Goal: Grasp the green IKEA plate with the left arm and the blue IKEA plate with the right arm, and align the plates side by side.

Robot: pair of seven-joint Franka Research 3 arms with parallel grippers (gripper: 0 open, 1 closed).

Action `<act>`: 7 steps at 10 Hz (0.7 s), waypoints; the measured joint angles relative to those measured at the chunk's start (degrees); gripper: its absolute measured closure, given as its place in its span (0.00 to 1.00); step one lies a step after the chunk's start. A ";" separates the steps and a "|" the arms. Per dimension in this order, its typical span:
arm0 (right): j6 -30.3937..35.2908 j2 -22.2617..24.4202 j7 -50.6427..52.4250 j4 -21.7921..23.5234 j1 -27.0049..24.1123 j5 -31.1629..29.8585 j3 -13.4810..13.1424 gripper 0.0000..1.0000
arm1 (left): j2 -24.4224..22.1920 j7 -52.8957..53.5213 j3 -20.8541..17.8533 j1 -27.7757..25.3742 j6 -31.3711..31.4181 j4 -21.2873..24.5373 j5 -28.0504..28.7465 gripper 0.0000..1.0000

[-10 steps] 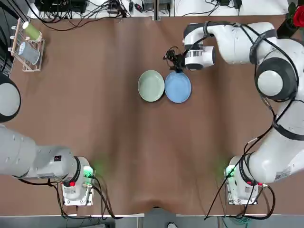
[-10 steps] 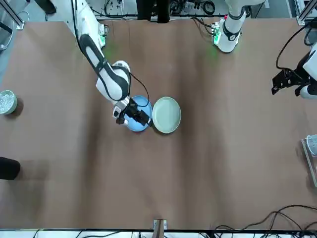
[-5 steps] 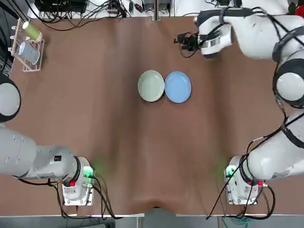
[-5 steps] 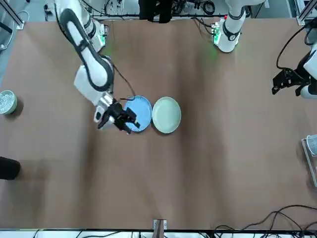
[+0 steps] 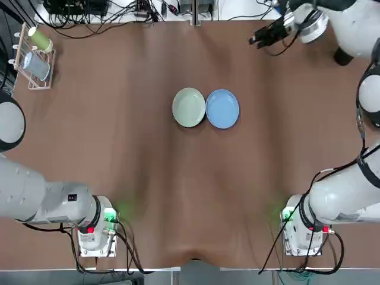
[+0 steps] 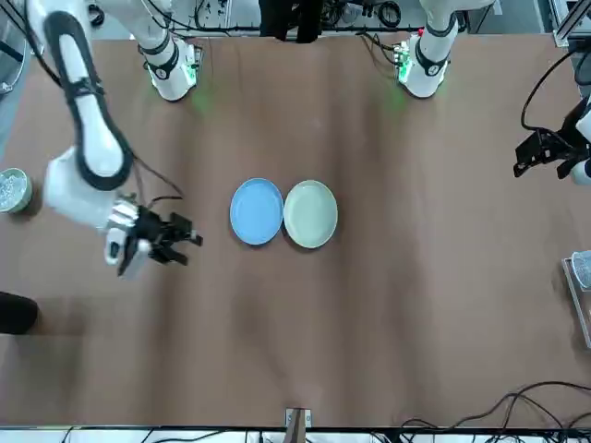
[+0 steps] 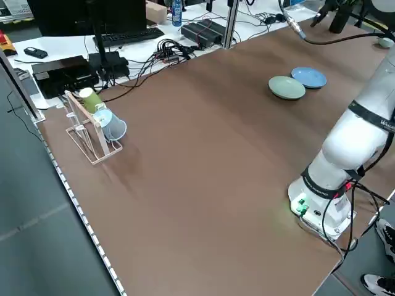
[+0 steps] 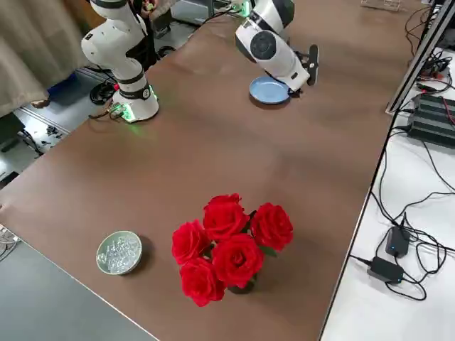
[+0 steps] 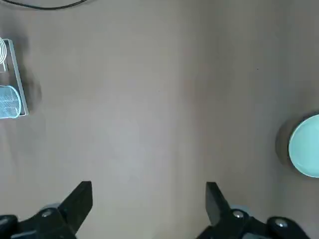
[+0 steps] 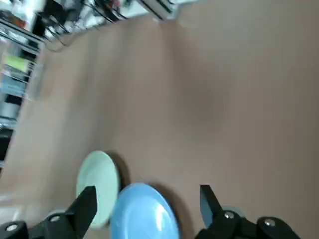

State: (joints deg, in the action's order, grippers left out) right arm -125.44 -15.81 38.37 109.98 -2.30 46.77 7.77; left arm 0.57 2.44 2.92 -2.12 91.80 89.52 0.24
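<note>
The green IKEA plate (image 5: 189,107) and the blue IKEA plate (image 5: 222,108) lie side by side at mid-table, rims touching, green on the robot's left. The front view shows the blue plate (image 6: 256,211) and green plate (image 6: 311,214) the same way. My right gripper (image 5: 261,37) hangs open and empty near the table's far edge, well away from the blue plate (image 10: 144,214); the front view has the right gripper (image 6: 171,238) raised. My left gripper (image 6: 540,157) is open and empty far out at the table's left side, with the green plate (image 9: 306,152) at the edge of its wrist view.
A wire rack with cups (image 5: 32,56) stands at the far left corner. Red roses (image 8: 227,238) and a small glittery bowl (image 8: 119,251) sit at the far right side. Cables and electronics (image 7: 111,58) lie beyond the table's far edge.
My right gripper has lifted off the blue plate's far rim and swung up toward the far right. Both plates stayed put. The left arm barely moved.
</note>
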 joint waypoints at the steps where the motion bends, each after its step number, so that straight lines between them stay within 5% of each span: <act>1: 5.16 0.53 -6.88 -3.04 0.02 -9.07 -2.99 0.08 | 0.04 -0.03 0.01 0.01 0.00 0.00 0.00 0.00; 4: 18.98 2.73 -29.72 -12.34 1.24 -35.11 -6.39 0.08 | 0.32 -0.02 0.21 0.16 -0.01 0.00 0.00 0.00; 7: 26.36 7.07 -34.62 -15.23 4.02 -38.44 -11.65 0.07 | 0.82 0.05 0.26 0.10 -0.01 0.00 0.00 0.00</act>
State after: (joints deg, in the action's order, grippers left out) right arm -99.09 -8.74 3.74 94.75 1.72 8.33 -3.88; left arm 1.39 2.49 3.17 -2.02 91.79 89.52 0.24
